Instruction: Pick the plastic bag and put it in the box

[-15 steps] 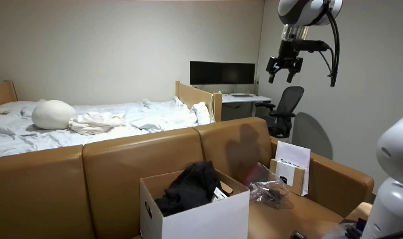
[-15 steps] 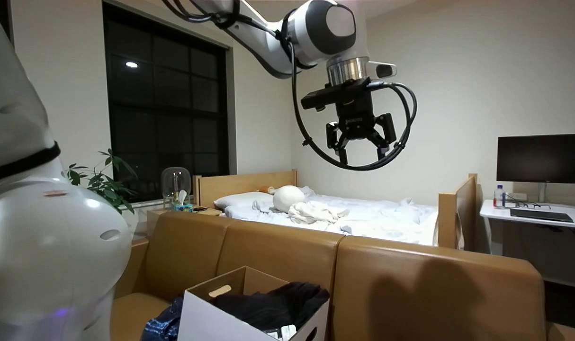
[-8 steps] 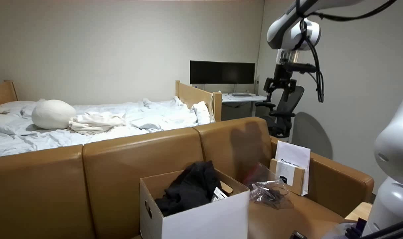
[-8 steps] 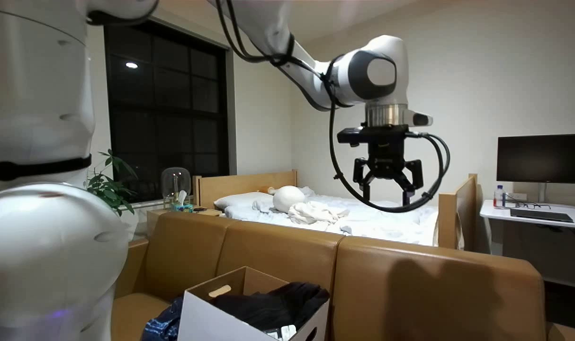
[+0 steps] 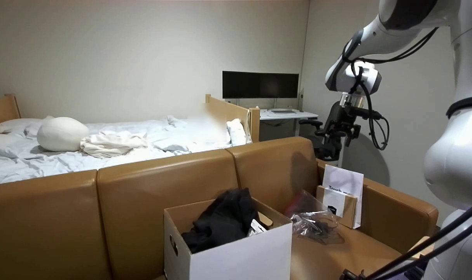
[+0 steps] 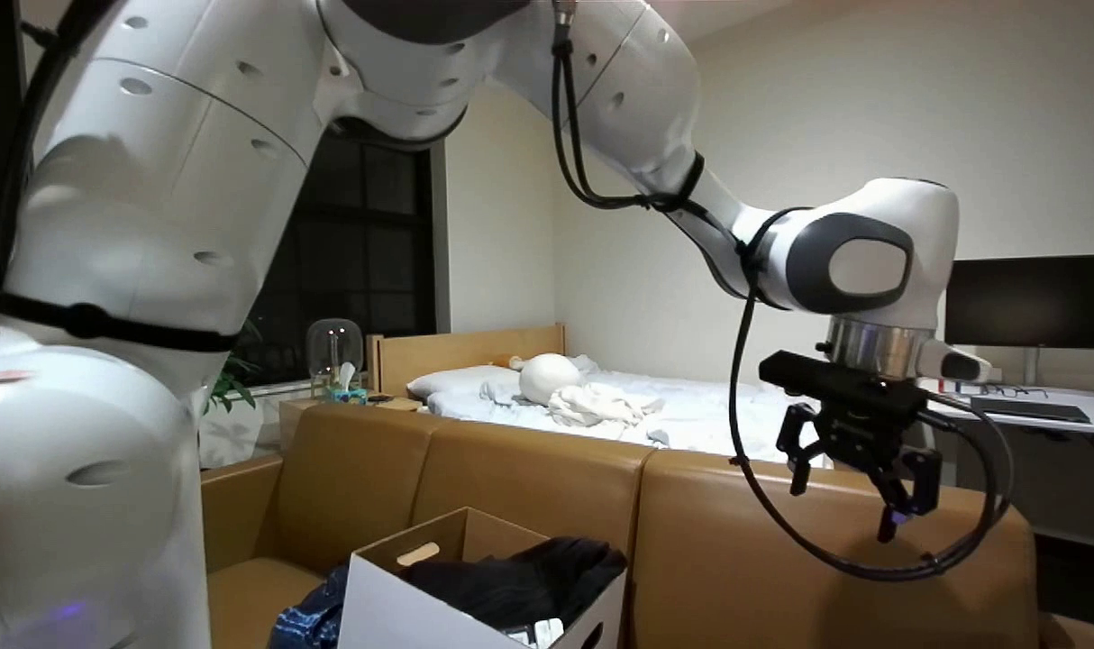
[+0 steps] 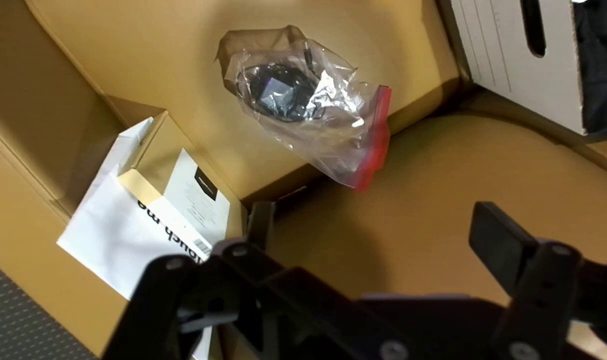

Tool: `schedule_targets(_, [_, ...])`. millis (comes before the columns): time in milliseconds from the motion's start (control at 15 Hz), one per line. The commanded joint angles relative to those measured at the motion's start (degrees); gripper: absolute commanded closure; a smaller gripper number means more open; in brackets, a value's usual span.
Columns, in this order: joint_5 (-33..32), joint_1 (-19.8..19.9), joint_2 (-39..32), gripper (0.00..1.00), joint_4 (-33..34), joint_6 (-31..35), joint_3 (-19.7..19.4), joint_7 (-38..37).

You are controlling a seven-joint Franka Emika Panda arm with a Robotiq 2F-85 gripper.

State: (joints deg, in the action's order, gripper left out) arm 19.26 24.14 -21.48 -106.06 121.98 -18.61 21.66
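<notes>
The clear plastic bag with a red strip and dark contents lies on the sofa seat beside the box in an exterior view. In the wrist view the bag lies above and ahead of the fingers, its red edge over the seat's edge by the backrest. The white box stands on the sofa; it also shows in an exterior view and the wrist view. My gripper is open and empty, in the air apart from the bag. It shows in both exterior views. The bag shows in only one exterior view.
Black cloth fills the box. A small brown carton and a white sheet lean by the sofa armrest. The sofa backrest rises behind the box. Blue fabric lies beside the box.
The arm has come down over the sofa, and the gripper is lower and now tilted, staying open. The bag and the box have not moved.
</notes>
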Motion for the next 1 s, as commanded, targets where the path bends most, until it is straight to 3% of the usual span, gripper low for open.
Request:
schedule_targets(0, [0.04,2.62,-1.11,0.00,0.67,0.20,2.10,-0.64])
schedule_targets(400, [-0.26,2.82,-4.61,0.00,3.82,-0.17,3.22,-1.98])
schedule_targets(600, [-2.29,1.77,-15.05,0.00,12.60,-2.50,5.60,-4.14])
schedule_targets(933, [-11.97,-1.54,-32.37,0.00,24.74,-5.09,5.45,-15.80])
